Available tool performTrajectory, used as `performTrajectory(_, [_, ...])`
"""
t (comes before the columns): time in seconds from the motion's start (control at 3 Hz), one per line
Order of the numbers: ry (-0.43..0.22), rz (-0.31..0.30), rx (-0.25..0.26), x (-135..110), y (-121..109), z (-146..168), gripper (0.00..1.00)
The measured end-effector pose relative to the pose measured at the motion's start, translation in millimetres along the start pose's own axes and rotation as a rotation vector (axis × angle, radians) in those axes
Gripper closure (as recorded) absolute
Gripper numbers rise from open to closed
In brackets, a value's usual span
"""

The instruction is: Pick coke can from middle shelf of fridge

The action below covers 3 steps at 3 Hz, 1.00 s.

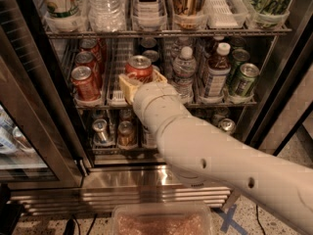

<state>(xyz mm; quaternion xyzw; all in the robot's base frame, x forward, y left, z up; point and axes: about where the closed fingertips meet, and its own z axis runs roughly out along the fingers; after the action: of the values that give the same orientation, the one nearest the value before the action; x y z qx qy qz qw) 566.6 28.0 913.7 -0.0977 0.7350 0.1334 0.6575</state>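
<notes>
coke can (139,68) is sitting clenched in my jaws at the middle shelf (220,103) front; snagging that edge could be loosening my hold.

Cream jointed arm (215,155), dark holes; yellowish hand (143,81) at coke can (139,66).

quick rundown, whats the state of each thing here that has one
gripper: at the middle shelf front, shut on coke can
coke can: upright, held in the gripper
fridge door: open, at the right
middle shelf: stocked with upright cans and bottles
water bottle: upright, capped
</notes>
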Motion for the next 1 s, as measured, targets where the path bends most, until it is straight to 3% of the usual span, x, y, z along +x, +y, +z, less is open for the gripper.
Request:
performTrajectory(0.33, [0.061,0.053,-0.067,3,-20,2,1.0])
performTrajectory(0.67, [0.148,0.093,-0.172,21,-49,3,1.0])
performTrajectory(1.0, [0.148,0.093,-0.173,21,-47,3,1.0])
